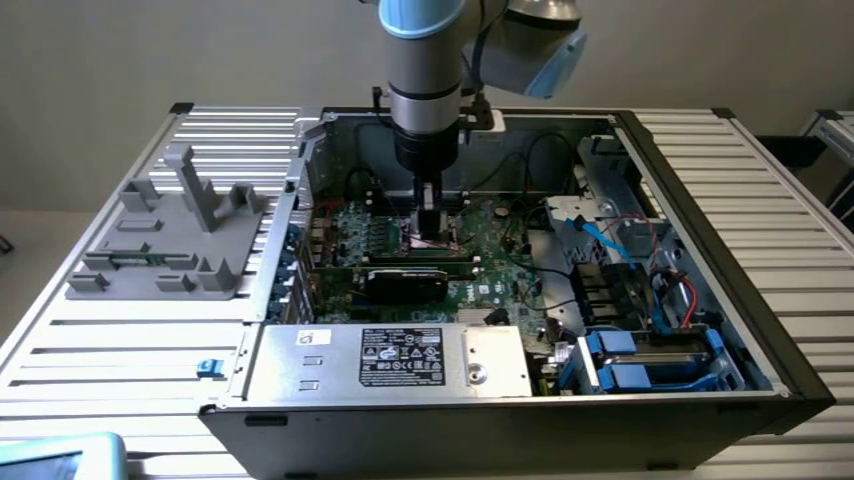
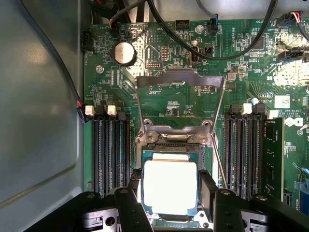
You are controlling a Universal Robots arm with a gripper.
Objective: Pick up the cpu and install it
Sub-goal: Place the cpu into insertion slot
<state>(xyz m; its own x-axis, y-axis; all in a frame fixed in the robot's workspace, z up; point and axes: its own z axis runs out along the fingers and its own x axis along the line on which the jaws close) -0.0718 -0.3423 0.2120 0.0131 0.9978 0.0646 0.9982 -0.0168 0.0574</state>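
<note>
The cpu (image 2: 170, 186), a flat square chip with a bright silver top, lies level over the dark socket (image 2: 175, 138) on the green motherboard. My gripper (image 2: 172, 183) reaches straight down into the open computer case, and its black fingers (image 2: 136, 186) press against two opposite sides of the chip. The socket's metal load plate (image 2: 179, 77) stands swung open behind it. In the exterior view my gripper (image 1: 430, 238) sits low over the board at the middle of the case. Whether the chip rests fully in the socket I cannot tell.
Black memory slots (image 2: 108, 150) flank the socket on both sides. Black cables (image 2: 193, 46) loop over the board beyond the load plate. A dark expansion card (image 1: 420, 280) and the power supply (image 1: 387, 360) lie in front. A grey plastic fixture (image 1: 174, 230) stands at the exterior view's left.
</note>
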